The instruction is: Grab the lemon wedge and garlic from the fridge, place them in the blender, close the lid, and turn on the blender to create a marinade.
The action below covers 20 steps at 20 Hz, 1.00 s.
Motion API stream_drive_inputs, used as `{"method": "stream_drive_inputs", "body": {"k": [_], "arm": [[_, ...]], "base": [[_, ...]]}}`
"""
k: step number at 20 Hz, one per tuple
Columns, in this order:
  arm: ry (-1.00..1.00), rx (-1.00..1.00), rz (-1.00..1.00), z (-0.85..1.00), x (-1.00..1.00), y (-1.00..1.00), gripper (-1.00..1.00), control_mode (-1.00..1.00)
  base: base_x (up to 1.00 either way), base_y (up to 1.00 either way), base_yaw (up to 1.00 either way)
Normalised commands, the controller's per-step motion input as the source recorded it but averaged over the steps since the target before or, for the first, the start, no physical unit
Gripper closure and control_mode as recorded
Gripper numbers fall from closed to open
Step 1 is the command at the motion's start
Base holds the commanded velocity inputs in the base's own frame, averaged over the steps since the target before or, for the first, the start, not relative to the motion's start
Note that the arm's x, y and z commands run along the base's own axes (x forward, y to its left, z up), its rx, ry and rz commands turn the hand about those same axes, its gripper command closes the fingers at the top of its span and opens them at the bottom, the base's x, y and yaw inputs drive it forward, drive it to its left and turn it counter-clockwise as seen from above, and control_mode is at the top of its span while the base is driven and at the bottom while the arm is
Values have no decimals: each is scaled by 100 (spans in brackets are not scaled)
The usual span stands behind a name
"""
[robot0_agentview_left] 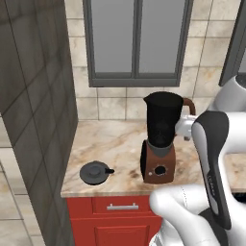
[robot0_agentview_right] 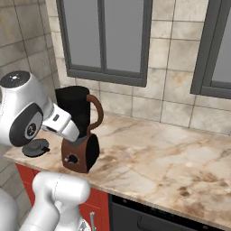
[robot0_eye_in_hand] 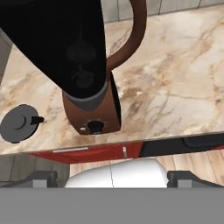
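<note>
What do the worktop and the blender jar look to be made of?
The worktop looks like polished marble or a stone imitation: beige with brown veins. The blender jar looks like opaque dark plastic or tinted glass, smooth and faintly glossy; which one is unclear.

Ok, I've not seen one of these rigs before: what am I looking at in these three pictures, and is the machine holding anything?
It is a rendered kitchen with a white robot arm on a driving base. Two pictures come from cameras on the base, behind the arm to its left and right. The third comes from a camera on the hand, looking down past the gripper, whose dark fingertips stand wide apart with nothing between them. On the marble counter stands the blender, a black jar with a brown handle on a reddish-brown base with a front dial. Its lid, a dark disc with a knob, lies flat on the counter beside it, apart from it. Red cabinets sit below.
</note>
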Motion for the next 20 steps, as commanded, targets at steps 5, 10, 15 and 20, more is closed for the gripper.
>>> {"method": "stream_drive_inputs", "body": {"k": [5,10,15,20], "arm": [[0,0,0,0,0,0,-100,-100],[0,0,0,0,0,0,-100,100],[0,0,0,0,0,0,-100,100],[0,0,0,0,0,0,-100,100]], "base": [[0,0,0],[-2,2,0],[-75,43,17],[-87,81,44]]}}
